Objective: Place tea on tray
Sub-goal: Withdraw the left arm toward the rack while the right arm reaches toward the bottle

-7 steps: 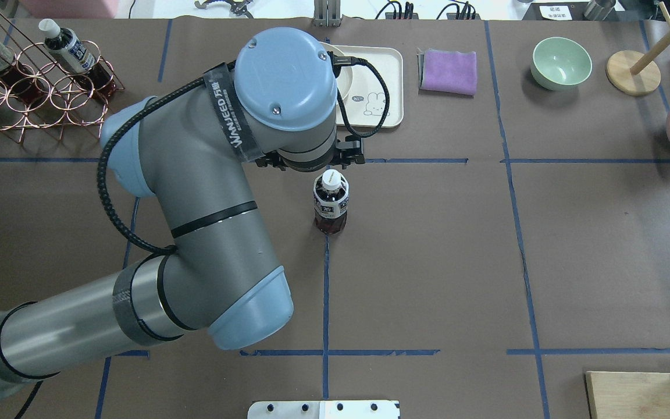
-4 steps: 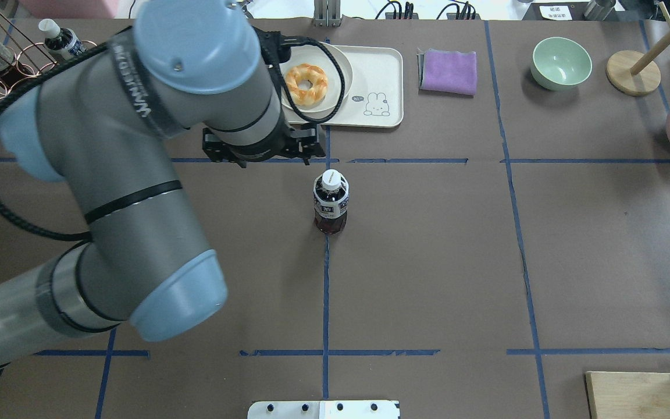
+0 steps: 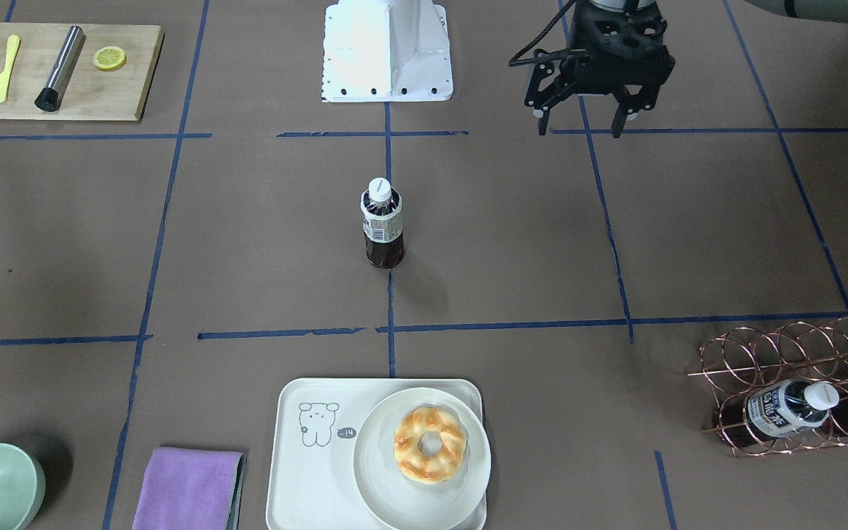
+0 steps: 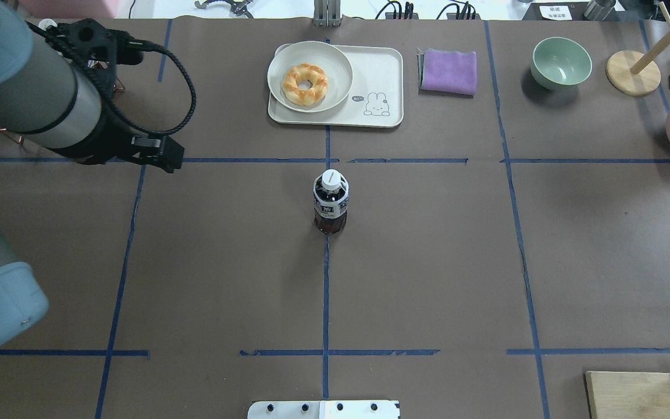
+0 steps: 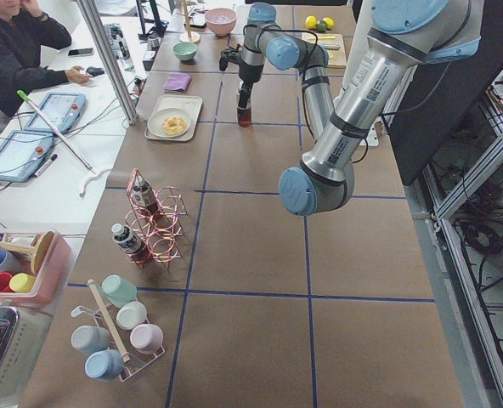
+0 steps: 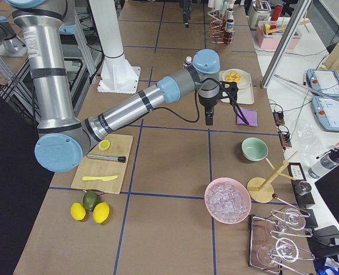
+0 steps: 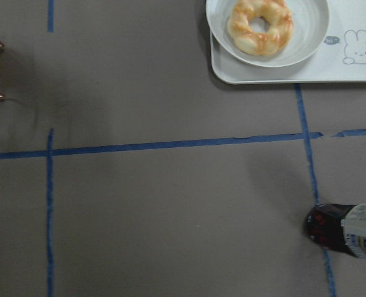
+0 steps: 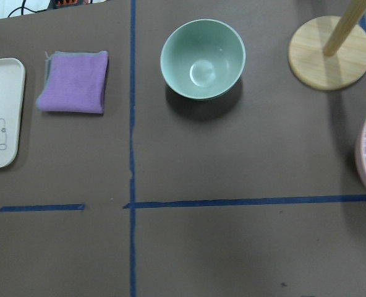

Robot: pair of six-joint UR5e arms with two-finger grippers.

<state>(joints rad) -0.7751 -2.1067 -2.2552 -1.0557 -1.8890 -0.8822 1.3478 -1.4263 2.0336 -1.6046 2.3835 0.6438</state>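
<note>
Tea (image 4: 330, 203) upright, short of tray (image 4: 390, 70); left claw (image 3: 578, 131) spread; right claw (image 6: 208, 120) indistinct.

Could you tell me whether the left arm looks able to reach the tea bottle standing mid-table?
Probably yes: the left claw hangs open and empty off to one side, and the tea bottle stands upright by itself, with nothing showing between them.

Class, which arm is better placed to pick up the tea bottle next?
Probably left: the left claw, open, has the tea bottle and tray in its wrist view; the right wrist view misses the bottle.
</note>
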